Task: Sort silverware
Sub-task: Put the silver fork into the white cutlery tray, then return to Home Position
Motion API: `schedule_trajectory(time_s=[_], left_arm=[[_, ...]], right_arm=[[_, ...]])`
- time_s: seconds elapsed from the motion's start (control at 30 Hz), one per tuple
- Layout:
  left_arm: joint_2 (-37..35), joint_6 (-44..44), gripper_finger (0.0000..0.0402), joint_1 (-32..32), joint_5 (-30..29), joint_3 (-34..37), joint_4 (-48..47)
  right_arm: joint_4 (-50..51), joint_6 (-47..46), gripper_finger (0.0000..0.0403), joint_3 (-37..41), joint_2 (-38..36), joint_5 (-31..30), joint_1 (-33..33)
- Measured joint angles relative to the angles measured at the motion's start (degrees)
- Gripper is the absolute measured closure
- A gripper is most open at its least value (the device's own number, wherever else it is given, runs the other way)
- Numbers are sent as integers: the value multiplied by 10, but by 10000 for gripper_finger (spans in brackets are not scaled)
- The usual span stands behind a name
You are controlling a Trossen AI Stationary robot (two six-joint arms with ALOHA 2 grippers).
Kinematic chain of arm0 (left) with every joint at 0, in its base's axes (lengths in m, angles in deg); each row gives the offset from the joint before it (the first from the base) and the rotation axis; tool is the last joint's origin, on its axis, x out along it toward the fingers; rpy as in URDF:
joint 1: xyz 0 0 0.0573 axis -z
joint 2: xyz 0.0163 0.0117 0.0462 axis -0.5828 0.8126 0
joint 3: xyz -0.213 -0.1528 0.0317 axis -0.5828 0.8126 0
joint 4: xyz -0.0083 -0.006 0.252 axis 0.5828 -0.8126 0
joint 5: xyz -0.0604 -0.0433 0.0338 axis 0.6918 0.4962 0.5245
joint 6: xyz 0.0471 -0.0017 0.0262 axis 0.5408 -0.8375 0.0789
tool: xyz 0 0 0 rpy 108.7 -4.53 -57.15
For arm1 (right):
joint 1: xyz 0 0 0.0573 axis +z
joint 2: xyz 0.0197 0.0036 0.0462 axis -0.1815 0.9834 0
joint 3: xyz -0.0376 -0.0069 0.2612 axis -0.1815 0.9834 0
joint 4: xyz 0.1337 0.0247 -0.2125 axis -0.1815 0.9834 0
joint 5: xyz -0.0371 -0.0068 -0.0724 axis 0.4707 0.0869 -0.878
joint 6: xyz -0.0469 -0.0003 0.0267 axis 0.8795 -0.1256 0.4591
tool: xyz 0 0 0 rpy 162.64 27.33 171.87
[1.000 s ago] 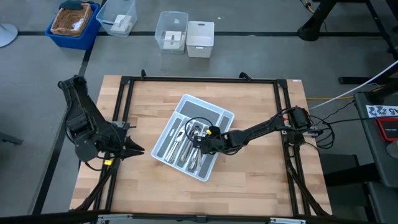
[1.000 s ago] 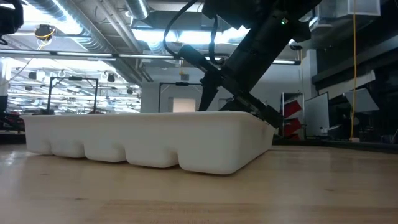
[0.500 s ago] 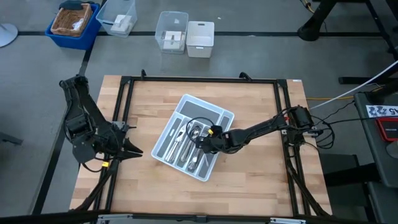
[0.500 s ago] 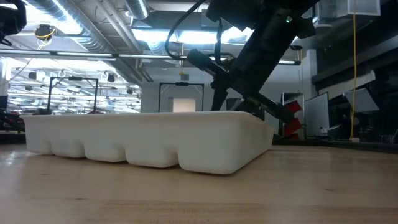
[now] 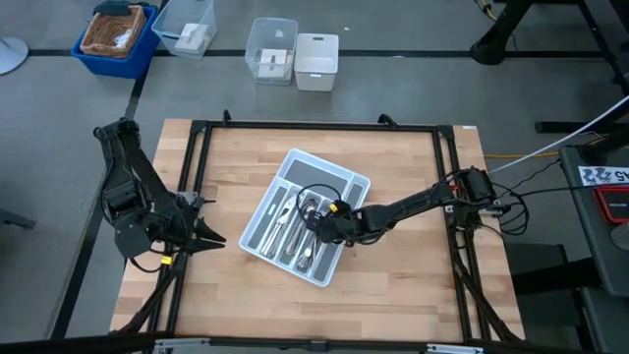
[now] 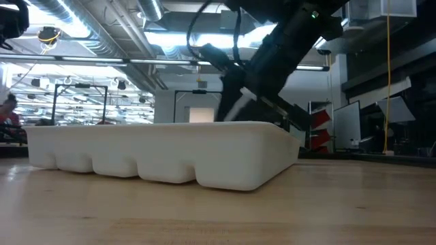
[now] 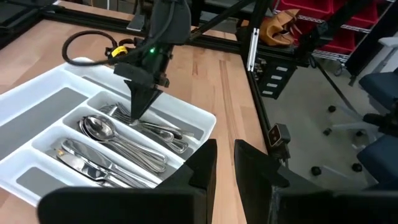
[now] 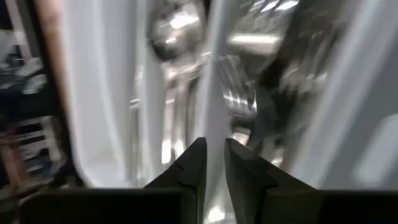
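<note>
The light grey compartmented tray (image 5: 339,182) lies at an angle mid-table, and in the low view its wall (image 6: 170,153) hides what it holds. The silverware (image 5: 295,231), forks, spoons and knives (image 7: 118,140), lies sorted in its long compartments. My right gripper (image 5: 316,228) points down into the fork compartment (image 7: 140,117), its fingers drawn together. In the low view a blurred silver streak (image 6: 235,109) shows at its tips. My left gripper (image 5: 218,237) waits near the table's left edge, its fingers (image 7: 205,168) close together and touching nothing. My right gripper comes from above, slanting in from the table's right, with its tips among the fork heads (image 7: 134,118). A slim silver piece seems pinched at the tips (image 6: 235,109). Blur and the tray wall hide which part it has and whether the piece rests in the tray.
A black frame rail (image 5: 314,126) runs round the table. Beyond the far edge stand a blue basket (image 5: 116,34), clear bins (image 5: 270,49) and a white bin (image 5: 316,61). Bare wood (image 5: 295,305) lies on the near side of the tray.
My right gripper has stayed almost in place at the tray. The silver streak at its tips shows only now. The tray has stayed where it was.
</note>
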Motion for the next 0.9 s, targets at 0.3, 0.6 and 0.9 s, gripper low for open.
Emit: schedule_trajectory(time_s=[0.3,0.6,0.9], left_arm=[[-1,0,355,0,0,0,0],[-50,3,355,44,-62,0,-2],[-82,-8,355,69,-185,0,-91]], right_arm=[[-74,40,343,-1,-2,-17,0],[-60,211,343,-1,-99,-69,22],[29,431,343,-1,-293,-99,31]])
